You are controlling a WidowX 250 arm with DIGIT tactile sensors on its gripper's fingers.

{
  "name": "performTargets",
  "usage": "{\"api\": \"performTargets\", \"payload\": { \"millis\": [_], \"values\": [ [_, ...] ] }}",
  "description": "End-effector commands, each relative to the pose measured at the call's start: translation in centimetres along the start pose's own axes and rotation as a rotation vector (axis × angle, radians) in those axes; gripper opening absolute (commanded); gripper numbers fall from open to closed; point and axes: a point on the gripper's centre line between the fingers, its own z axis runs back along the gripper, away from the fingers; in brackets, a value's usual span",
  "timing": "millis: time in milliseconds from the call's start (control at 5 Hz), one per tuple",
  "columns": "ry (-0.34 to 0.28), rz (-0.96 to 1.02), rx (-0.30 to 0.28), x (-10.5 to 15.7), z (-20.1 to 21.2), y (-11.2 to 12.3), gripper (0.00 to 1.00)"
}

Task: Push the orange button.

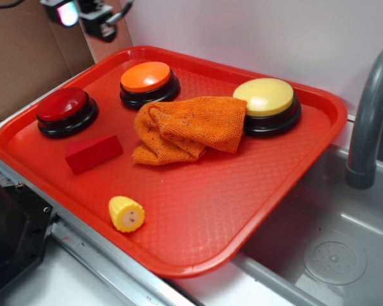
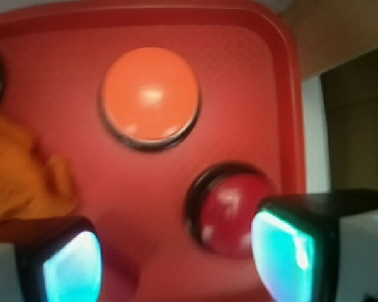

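Red plastic, the tray [image 1: 179,255] is the landmark here, lying on the worktop beside a grey sink [image 1: 332,255]; the hand [image 2: 176,251], fingers spread apart and empty, hangs high above the tray's far left corner, so the approach is in hand and the press is not yet made. The next move, I judge, calls for closing the fingers, centring over the orange button [image 1: 149,81] at the tray's far edge, then descending. The yellow button [image 1: 267,104], orange cloth [image 1: 188,127], red button [image 1: 66,109], red block [image 1: 92,153] and small yellow piece [image 1: 126,213] all sit on the tray; the cloth lies just beside the target without covering it.
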Motion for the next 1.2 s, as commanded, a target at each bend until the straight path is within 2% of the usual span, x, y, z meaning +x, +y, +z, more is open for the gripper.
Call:
{"api": "performTargets", "payload": {
  "millis": [0, 200, 400, 600, 1000],
  "values": [
    [-0.082, 0.018, 0.009, 1.1, 0.6, 0.8, 1.0],
    [-0.082, 0.018, 0.009, 1.1, 0.6, 0.8, 1.0],
    [-0.017, 0.1, -0.069, 3.4, -3.2, -0.3, 1.0],
    [0.055, 0.155, -0.051, 5.5, -5.1, -0.8, 1.0],
    [0.123, 0.139, -0.023, 4.8, -7.2, -1.1, 1.0]
  ]
}}
